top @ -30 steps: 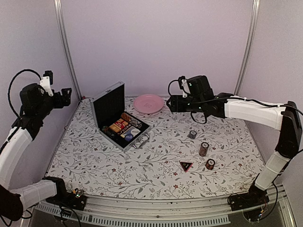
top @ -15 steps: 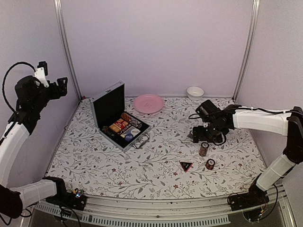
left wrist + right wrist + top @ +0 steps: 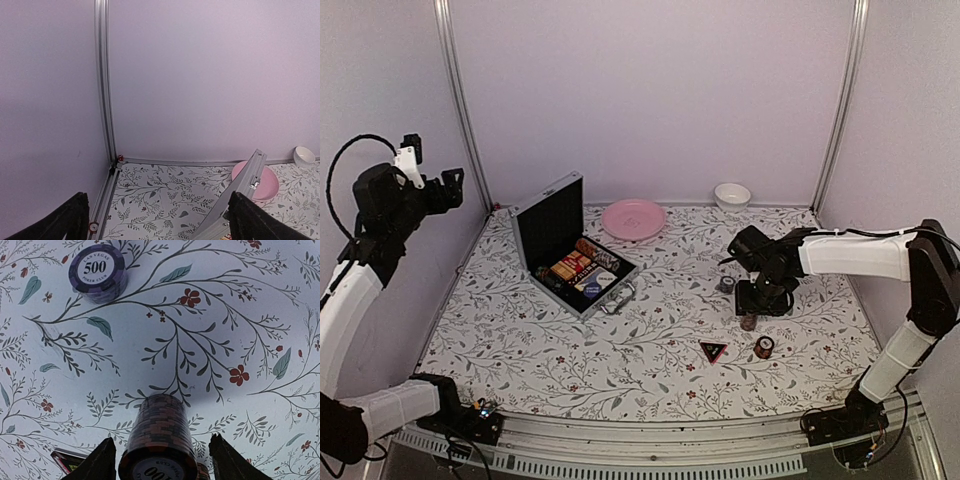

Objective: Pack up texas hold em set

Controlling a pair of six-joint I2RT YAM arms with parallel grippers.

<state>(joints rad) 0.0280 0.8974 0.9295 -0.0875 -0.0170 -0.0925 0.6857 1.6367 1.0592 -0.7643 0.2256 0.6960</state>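
Purple chips [image 3: 97,271] sit beyond the red chip stack [image 3: 157,417] that the open right gripper [image 3: 161,440] straddles without clamping, while the left gripper [image 3: 156,197] gapes empty

Raised left arm [image 3: 358,272], left tool [image 3: 453,189] spread wide, low outstretched right arm [image 3: 850,255], right tool [image 3: 162,460] apparently parted

I see the silver case [image 3: 552,228] open at the left-centre of the bench [image 3: 650,330]. Its lid is propped upright, and the black tray holds card decks [image 3: 572,267] and rows of chips [image 3: 604,259]. The metal handle [image 3: 618,298] faces front. Off to the right, a short purple stack [image 3: 727,284] marked 500 sits flat. Just in front of it, a taller red-and-dark stack [image 3: 749,322] stands upright. Nearer still are a small red stack [image 3: 763,347] and, left of it, the black-and-red triangle [image 3: 713,351], lying flat.
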